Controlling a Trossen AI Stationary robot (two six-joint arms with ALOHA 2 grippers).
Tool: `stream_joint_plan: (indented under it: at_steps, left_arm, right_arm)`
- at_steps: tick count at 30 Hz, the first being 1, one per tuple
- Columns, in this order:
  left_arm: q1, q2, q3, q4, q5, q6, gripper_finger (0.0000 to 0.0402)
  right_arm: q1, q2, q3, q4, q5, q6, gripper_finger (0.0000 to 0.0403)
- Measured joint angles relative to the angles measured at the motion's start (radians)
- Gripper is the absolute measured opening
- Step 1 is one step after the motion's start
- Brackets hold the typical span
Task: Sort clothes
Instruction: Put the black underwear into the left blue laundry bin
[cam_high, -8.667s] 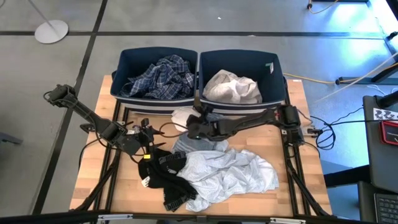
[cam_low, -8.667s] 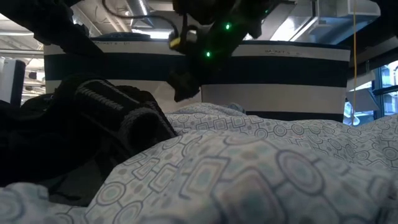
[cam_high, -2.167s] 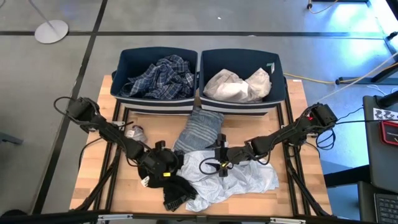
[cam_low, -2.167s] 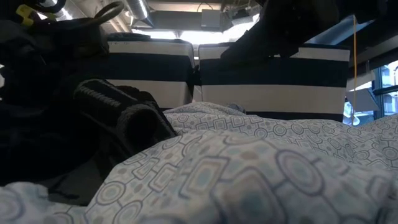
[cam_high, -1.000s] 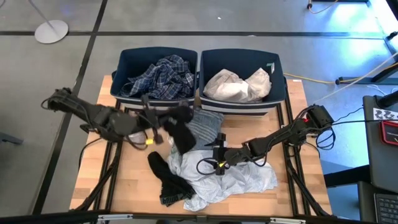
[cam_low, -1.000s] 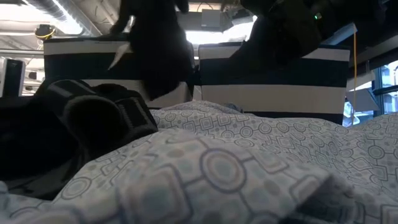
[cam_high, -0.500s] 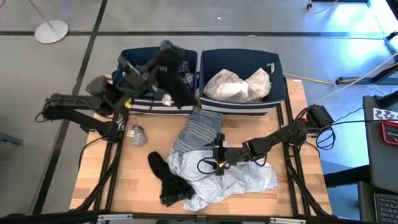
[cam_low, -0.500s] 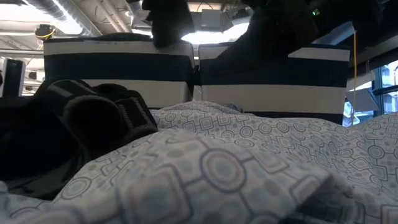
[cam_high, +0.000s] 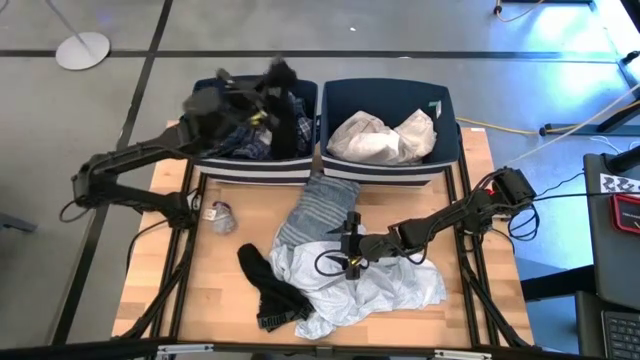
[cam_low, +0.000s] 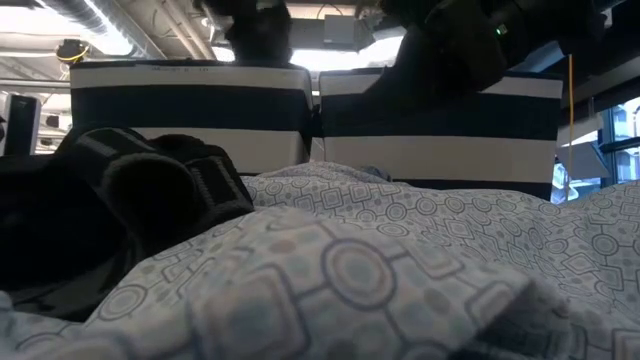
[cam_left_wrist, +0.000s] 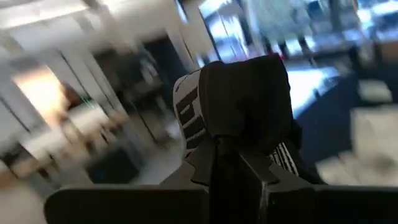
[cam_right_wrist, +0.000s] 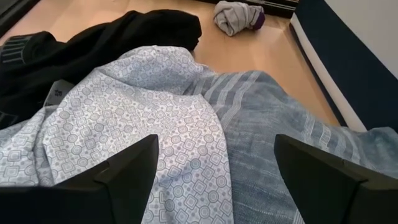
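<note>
My left gripper is shut on a black garment with white lettering, held high over the left navy bin, which holds plaid clothes. The right bin holds white clothes. My right gripper hovers open just above a pale patterned shirt and a grey-blue striped garment; both lie on the table. Another black garment lies near the table's front, partly under the patterned shirt. My left gripper pinches a bunched part of the black garment between its two fingers. The fingers lie about level and come from the table's left side. The garment bulges out past the fingertips and hangs well below them, lifted clear above the left bin.
A small balled grey and purple cloth lies on the bare wood at the table's left. Black frame rails run along the table's sides. The two bins stand side by side along the far edge.
My left gripper has swung from above the table's middle toward the far edge and risen, turning as it went. It has carried the black garment clear of the table to above the left bin. The other black garment has stayed on the table.
</note>
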Motion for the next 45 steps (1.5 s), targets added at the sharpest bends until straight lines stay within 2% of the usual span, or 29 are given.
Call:
stream_joint_plan:
  at_steps: [8, 12, 15, 19, 24, 29, 32, 36, 45]
  left_arm:
    - [0.049, 0.146, 0.000, -0.362, 0.006, -0.287, 0.0027]
    - [0.047, 0.193, -0.001, -0.445, 0.005, -0.318, 0.0035]
    - [0.047, 0.198, 0.000, -0.442, 0.005, -0.332, 0.0060]
    - [0.048, 0.195, 0.038, -0.471, 0.007, -0.365, 0.0114]
    - [0.045, 0.195, 0.163, -0.662, 0.113, -0.407, 0.0176]
    - [0.013, 0.193, 0.313, -0.878, 0.184, -0.467, 0.0207]
    - [-0.024, 0.181, 0.363, -0.943, 0.184, -0.483, 0.0211]
    - [-0.118, 0.143, 0.372, -0.983, 0.184, -0.495, 0.0207]
    - [-0.463, 0.122, 0.372, -1.065, 0.185, -0.630, 0.0205]
  right_arm:
    - [0.000, 0.000, 0.000, 0.004, 0.000, 0.004, 0.0321]
    - [0.000, 0.000, 0.000, 0.005, 0.000, 0.011, 0.0321]
    - [0.000, 0.000, 0.000, 0.005, 0.000, 0.011, 0.0321]
    - [0.000, 0.000, 0.000, 0.004, 0.000, 0.012, 0.0321]
    - [0.000, 0.000, 0.000, -0.004, 0.000, 0.014, 0.0321]
    - [0.000, 0.000, 0.000, -0.005, 0.000, 0.032, 0.0321]
    - [0.000, 0.000, 0.000, -0.006, 0.000, 0.032, 0.0321]
    - [0.000, 0.000, 0.000, -0.006, 0.000, 0.036, 0.0321]
    - [0.000, 0.000, 0.000, -0.020, 0.000, 0.062, 0.0321]
